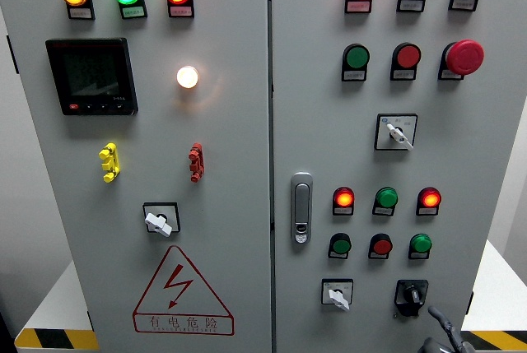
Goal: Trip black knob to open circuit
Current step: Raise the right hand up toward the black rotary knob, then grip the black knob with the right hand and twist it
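Observation:
The black knob [411,296] sits on a black plate at the lower right of the right-hand cabinet door [486,147]. Its pointer stands roughly upright. My right hand [442,332] comes up from the bottom edge just below and right of the knob, dark grey fingertips [436,317] raised a short way from it and not touching. The fingers look loosely spread and hold nothing. My left hand does not show.
A white selector switch [337,294] sits left of the black knob, another [396,132] higher up. Lit and unlit indicator lamps, a red mushroom stop button [464,56] and a door handle [301,206] are on the panel. The left door carries a meter [90,75].

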Controlling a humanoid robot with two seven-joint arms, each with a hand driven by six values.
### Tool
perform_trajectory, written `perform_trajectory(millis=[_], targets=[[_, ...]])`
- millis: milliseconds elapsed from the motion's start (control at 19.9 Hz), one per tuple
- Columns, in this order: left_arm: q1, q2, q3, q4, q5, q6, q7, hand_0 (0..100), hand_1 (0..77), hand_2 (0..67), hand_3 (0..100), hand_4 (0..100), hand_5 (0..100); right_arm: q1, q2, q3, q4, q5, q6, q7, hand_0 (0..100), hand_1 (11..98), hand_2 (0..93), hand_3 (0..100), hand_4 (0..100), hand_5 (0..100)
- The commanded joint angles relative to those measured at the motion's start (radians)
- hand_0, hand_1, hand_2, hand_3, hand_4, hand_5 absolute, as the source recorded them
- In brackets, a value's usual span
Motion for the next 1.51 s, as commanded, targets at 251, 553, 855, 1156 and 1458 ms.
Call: perform_trajectory(millis=[251,553,855,1156,1458], targets=[[0.0,0.0,0.0,0.0,0.0,0.0,0.0,0,0.0,19.6,26,10,9,0.013,0.001,-0.02,0.003,0.045,0.0,-0.03,100,53.9,0.0,86,94,100],[0.0,0.0,0.0,0.0,0.0,0.0,0.0,0,0.0,19.6,26,10,9,0.013,0.001,-0.036,0.006,0.051,0.0,-0.037,100,52.6,0.0,87,94,100],[0.0,0.0,0.0,0.0,0.0,0.0,0.0,0,0.0,19.6,26,10,9,0.013,0.001,-0.046,0.012,0.051,0.002,-0.046,100,52.1,0.0,88,95,100],[0.0,0.0,0.0,0.0,0.0,0.0,0.0,0,0.0,19.6,26,10,9,0.013,0.001,-0.071,0.023,0.055,0.002,-0.06,100,51.3,0.0,89,97,100],[0.002,0.0,0.0,0.0,0.0,0.0,0.0,0,0.0,19.6,26,10,9,0.013,0.001,-0.075,0.029,0.055,0.002,-0.062,100,50.9,0.0,90,98,100]])
